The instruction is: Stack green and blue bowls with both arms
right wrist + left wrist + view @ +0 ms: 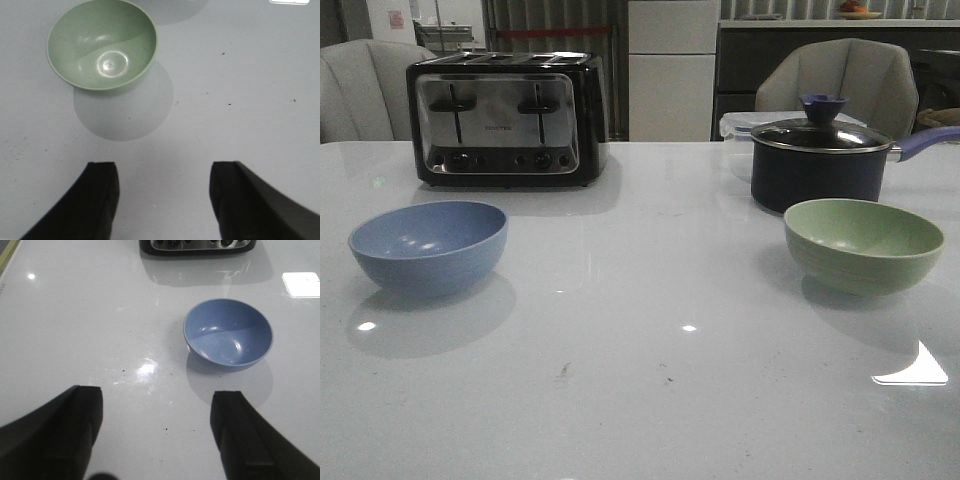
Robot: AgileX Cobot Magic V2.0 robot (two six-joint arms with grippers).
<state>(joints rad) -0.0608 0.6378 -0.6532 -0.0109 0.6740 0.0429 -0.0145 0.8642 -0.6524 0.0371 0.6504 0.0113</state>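
The left end effector (156, 437) stands wide open above the counter (640, 400), its two black fingers (65, 435) spread apart with bare white surface between them; it holds nothing and touches nothing. The right end effector (162, 200) is likewise spread wide, empty, its fingers (95, 200) apart over bare counter.

Taking the toaster (506, 118) as the landmark: the blue bowl (428, 245) sits upright on the counter in front of it, a little toward the robot's left, near but not touching. In the left wrist view the blue bowl (228, 334) lies ahead of the open fingers, apart from them. The green bowl (863, 243) sits upright well to the right of the toaster and nearer the robot, just in front of the dark saucepan (820, 160) with its purple handle. In the right wrist view the green bowl (102, 45) is empty and clear of the fingers.

The toaster's front carries a small line of lettering, too small to read.
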